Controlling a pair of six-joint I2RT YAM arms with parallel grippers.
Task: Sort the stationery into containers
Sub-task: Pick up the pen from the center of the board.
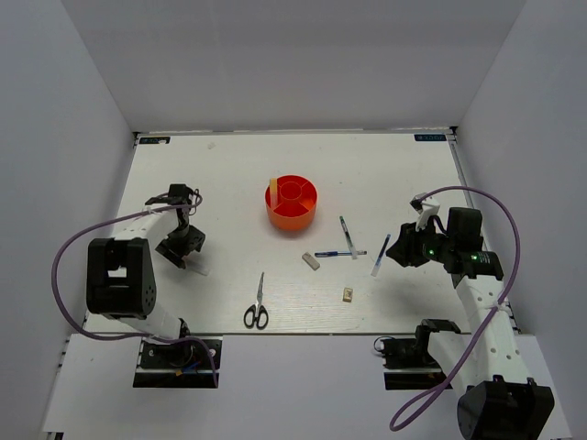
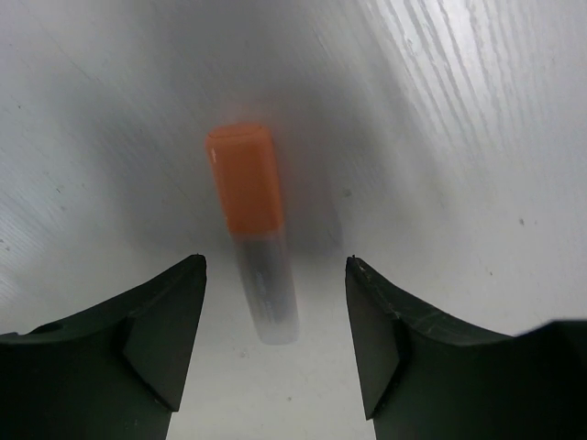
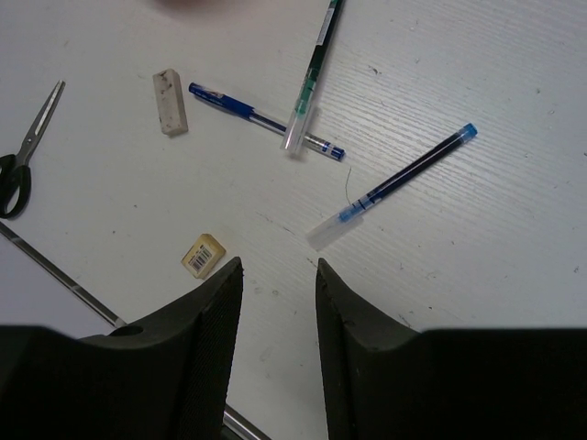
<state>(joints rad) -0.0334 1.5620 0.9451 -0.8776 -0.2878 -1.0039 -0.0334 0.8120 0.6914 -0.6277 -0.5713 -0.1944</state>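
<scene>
Left gripper (image 2: 275, 264) hung, jaws apart and empty, over an orange-capped pen (image 2: 248, 188) lying well left of the orange tub (image 1: 292, 220); right gripper (image 3: 277, 266), jaws parted, empty, hovered right of the tub near a blue-capped pen (image 3: 394, 183); an off-centre close could roll either pen away.

Probably a lab: white-walled enclosure (image 1: 293, 64) around table (image 1: 229, 165)
</scene>
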